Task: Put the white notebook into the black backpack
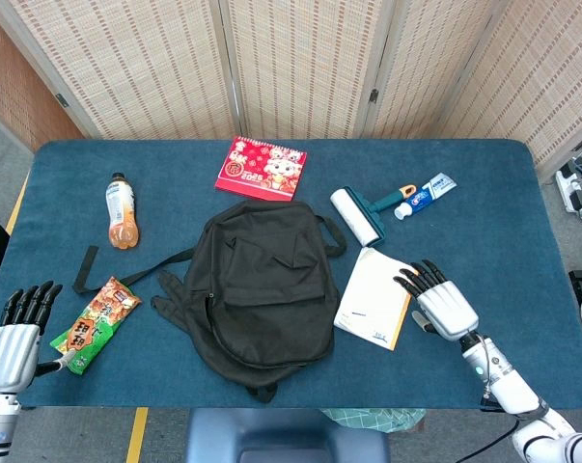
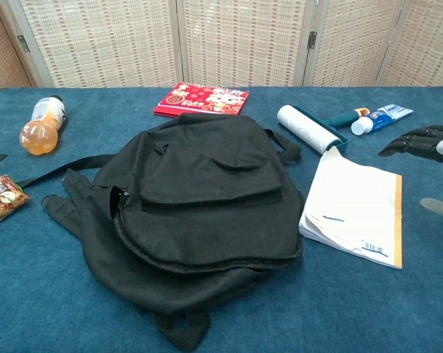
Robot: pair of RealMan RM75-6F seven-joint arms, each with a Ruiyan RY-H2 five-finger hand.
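Note:
The black backpack point(image 1: 266, 289) point(image 2: 203, 213) lies flat in the middle of the blue table, flap closed, strap trailing left. The white notebook point(image 1: 374, 296) point(image 2: 353, 209) lies tilted just right of it, its near corner close to the bag's edge. My right hand point(image 1: 441, 301) point(image 2: 427, 143) hovers just right of the notebook, fingers spread, holding nothing and off the cover. At the front left corner my left hand point(image 1: 15, 333) rests with fingers apart, empty, beside a snack packet point(image 1: 96, 323).
A lint roller point(image 1: 358, 217) and toothpaste tube point(image 1: 426, 193) lie behind the notebook. A red calendar point(image 1: 262, 168) sits at the back, an orange drink bottle point(image 1: 121, 210) at the left. The table's front edge point(image 1: 271, 405) is close below the backpack.

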